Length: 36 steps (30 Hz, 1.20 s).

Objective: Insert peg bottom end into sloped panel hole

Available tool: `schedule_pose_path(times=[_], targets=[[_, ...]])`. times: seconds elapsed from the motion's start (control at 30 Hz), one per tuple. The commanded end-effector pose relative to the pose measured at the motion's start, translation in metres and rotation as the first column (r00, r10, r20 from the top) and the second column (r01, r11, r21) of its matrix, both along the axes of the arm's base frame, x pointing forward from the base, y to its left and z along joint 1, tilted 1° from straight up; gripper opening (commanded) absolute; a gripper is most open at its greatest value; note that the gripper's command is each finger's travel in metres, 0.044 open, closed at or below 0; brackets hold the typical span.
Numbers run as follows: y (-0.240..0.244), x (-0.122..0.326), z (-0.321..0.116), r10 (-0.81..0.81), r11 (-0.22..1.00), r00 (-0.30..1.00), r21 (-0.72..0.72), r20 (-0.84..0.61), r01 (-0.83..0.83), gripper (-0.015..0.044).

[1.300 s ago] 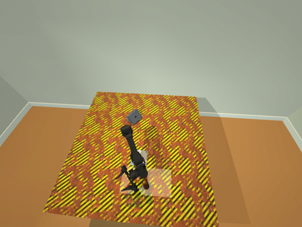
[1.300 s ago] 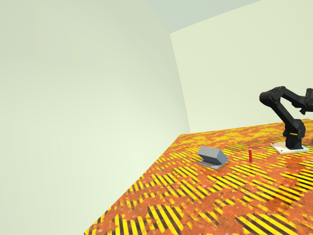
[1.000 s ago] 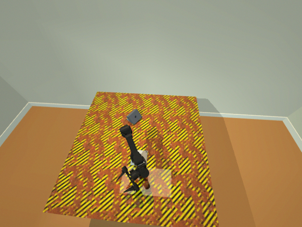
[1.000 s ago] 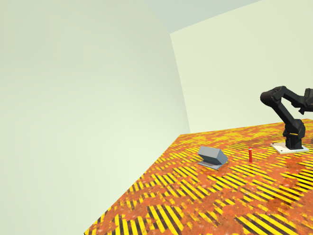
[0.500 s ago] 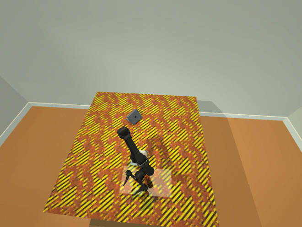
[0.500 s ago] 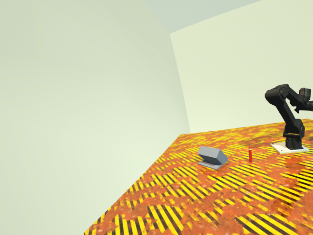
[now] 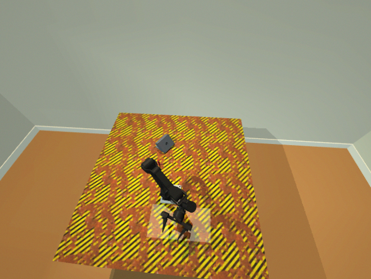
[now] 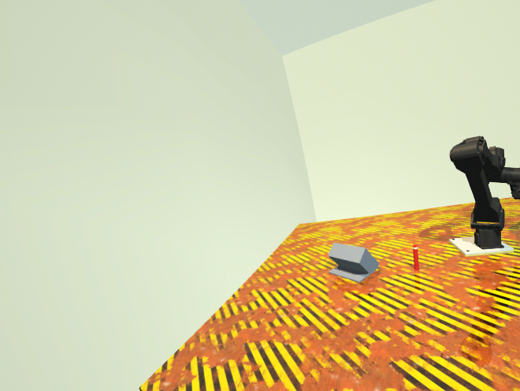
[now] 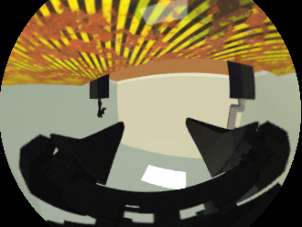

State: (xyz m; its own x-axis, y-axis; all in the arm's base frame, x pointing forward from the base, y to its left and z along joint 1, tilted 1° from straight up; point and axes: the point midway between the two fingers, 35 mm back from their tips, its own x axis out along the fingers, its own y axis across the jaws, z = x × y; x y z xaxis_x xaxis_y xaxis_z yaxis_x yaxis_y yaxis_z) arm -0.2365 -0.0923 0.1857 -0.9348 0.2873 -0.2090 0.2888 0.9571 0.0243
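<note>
A red peg [image 8: 416, 259] with a white band near its top stands upright on the table, between the grey sloped panel and the arm's base. In the top view only a small red part of the peg [image 7: 159, 163] shows beside the arm's elbow. The grey sloped panel [image 7: 162, 147] [image 8: 348, 254] has one small dark hole [image 7: 166, 143] in its face; the hole's shape is too small to tell. My gripper [image 7: 171, 236] [image 9: 155, 123] is open and empty, held above the table on the side of the base away from the peg and panel. The wrist view shows neither peg nor panel.
The arm's white base plate [image 7: 166, 201] [image 8: 466, 249] is on the table [image 7: 221, 185] [image 8: 319, 336], which has yellow and black stripes. The arm's raised elbow [image 7: 148, 165] [image 8: 467, 152] points toward the panel side. A pale see-through rectangle [image 7: 202, 232] shows near the gripper.
</note>
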Motion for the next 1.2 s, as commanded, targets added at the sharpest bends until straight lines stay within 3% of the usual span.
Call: schedule_pose_path(times=[0.0, 1.17], targets=[[-0.019, 0.004, -0.001, 0.067, 0.997, 0.998, -0.046, 0.010, -0.067, 0.0440], [-0.138, 0.084, -0.014, 0.510, 0.813, 0.853, -0.384, 0.106, -0.439, 0.0440]])
